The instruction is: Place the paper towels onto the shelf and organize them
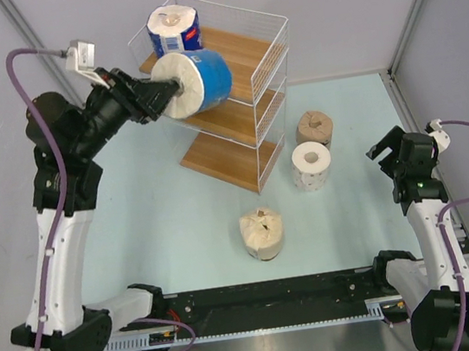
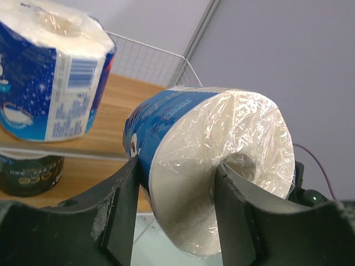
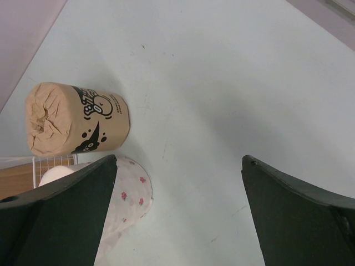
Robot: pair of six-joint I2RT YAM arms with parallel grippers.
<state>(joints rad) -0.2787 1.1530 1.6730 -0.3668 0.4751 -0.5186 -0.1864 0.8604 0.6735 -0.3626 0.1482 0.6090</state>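
Top external view: left gripper (image 1: 171, 86) clamps 1 blue-wrapped roll (image 1: 201, 81) beside the shelf (image 1: 246, 59); right gripper (image 1: 385, 147) hangs open

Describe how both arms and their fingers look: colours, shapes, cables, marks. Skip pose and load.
Left arm and right arm: white tapered links between bulky black joints. A purple cable loops along each. The left wrist bears a small pale block. The left fingers are broad black wedges, scuffed grey at one edge; the right fingers look alike, with no scuff showing.
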